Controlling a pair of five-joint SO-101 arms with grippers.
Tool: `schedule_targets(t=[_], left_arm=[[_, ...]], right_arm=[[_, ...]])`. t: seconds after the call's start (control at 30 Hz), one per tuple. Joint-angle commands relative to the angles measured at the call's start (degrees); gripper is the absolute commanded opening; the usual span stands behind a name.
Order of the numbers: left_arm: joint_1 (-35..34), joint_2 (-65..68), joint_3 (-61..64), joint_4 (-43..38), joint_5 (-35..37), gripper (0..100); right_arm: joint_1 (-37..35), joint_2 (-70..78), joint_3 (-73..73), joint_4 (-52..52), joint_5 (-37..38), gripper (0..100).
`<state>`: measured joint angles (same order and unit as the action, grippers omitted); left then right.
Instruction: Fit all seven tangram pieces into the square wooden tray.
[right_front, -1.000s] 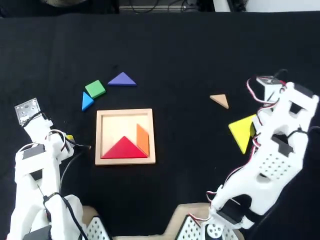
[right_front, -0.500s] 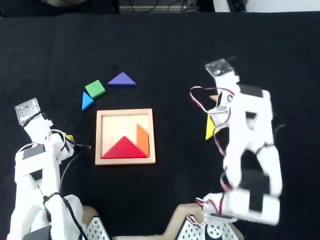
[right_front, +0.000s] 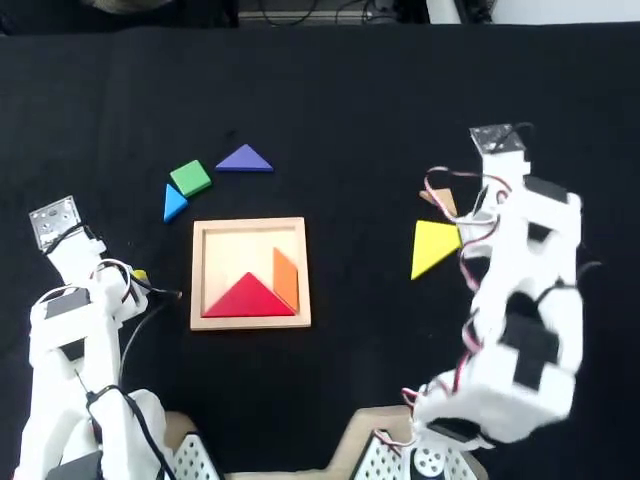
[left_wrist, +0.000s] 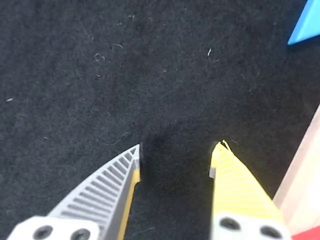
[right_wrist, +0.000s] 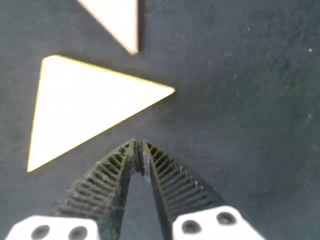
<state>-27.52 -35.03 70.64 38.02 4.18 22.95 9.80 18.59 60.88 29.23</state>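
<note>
A red triangle (right_front: 248, 296) and orange piece (right_front: 286, 276) lie flat in the wooden tray (right_front: 250, 222). A green square (right_front: 190, 178), blue triangle (right_front: 174, 202) and purple triangle (right_front: 244, 159) lie at its eleven o'clock. A yellow triangle (right_front: 432, 246) and tan triangle (right_front: 440, 202) lie at three.

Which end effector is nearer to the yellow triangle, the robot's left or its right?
Right. The right end effector sits just beside the yellow triangle, apart from it. The left end effector is beyond the wooden tray, on its far side from the triangle.
</note>
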Motion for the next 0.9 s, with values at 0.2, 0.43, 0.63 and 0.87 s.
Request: schedule_targets(t=[0.2,0.43,0.63,0.87], left_arm=[[0.66,-0.97,-2.42,0.53,0.18,23],[0.66,-0.97,-2.42,0.44,0.18,23],[0.66,-0.97,-2.42,0.26,0.18,23],[0.66,-0.97,-2.42,0.18,0.18,23]], right_arm=[[-1.93,19.38,-23.6,3.43,-0.44,1.1],[-12.84,21.93,-29.67,6.68,-0.44,1.1],[-20.66,22.11,-29.41,6.68,-0.44,1.1],[-22.24,17.98,-33.19,15.56,-1.76,1.1]])
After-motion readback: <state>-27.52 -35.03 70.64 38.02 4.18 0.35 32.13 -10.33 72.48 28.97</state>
